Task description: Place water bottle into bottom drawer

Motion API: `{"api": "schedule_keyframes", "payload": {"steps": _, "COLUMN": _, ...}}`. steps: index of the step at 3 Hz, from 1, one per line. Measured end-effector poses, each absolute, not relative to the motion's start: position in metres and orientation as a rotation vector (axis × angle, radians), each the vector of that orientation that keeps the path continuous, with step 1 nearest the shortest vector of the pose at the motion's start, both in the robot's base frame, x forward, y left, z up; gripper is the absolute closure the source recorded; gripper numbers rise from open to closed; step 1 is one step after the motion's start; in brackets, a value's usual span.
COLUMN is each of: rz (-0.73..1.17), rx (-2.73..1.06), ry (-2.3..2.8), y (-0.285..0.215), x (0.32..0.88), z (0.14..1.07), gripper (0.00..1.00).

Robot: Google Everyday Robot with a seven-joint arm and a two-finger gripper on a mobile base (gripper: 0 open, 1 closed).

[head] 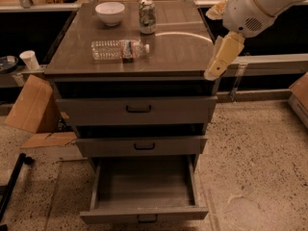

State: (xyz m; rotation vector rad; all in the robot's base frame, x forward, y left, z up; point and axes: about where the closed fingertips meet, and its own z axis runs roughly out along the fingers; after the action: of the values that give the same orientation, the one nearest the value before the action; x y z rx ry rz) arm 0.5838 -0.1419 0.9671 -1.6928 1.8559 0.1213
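The water bottle [119, 49] lies on its side on the cabinet top [183, 52], left of the middle, with its white cap pointing right. The bottom drawer [144, 184] is pulled open and nothing lies in it; its small dark handle is at the front edge. My gripper [222, 57] hangs from the white arm [255, 6] at the top's right edge, well to the right of the bottle and not touching it. It holds nothing that I can see.
A white bowl [109, 12] and a green-and-silver can [147, 16] stand at the back of the top. The two upper drawers [137, 110] are partly open. Cardboard [31, 105] and a paper cup [30, 59] are to the left. Speckled floor lies to the right.
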Motion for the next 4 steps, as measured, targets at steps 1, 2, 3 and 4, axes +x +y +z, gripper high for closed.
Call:
{"api": "schedule_keyframes", "payload": {"steps": 1, "rz": 0.122, "rx": -1.693, "ry": 1.856, "y": -0.141, "x": 0.584, "z": 0.967, "gripper": 0.0}}
{"api": "schedule_keyframes", "payload": {"steps": 2, "rz": 0.17, "rx": -1.72, "ry": 1.797, "y": -0.107, "x": 0.613, "z": 0.965, "gripper": 0.0}}
{"api": "schedule_keyframes", "payload": {"steps": 3, "rz": 0.258, "rx": -1.745, "ry": 1.724, "y": -0.054, "x": 0.651, "z": 0.956, "gripper": 0.0}}
{"api": "schedule_keyframes", "payload": {"steps": 4, "rz": 0.318, "rx": -1.742, "ry": 1.712, "y": -0.015, "x": 0.677, "z": 0.941, "gripper": 0.0}}
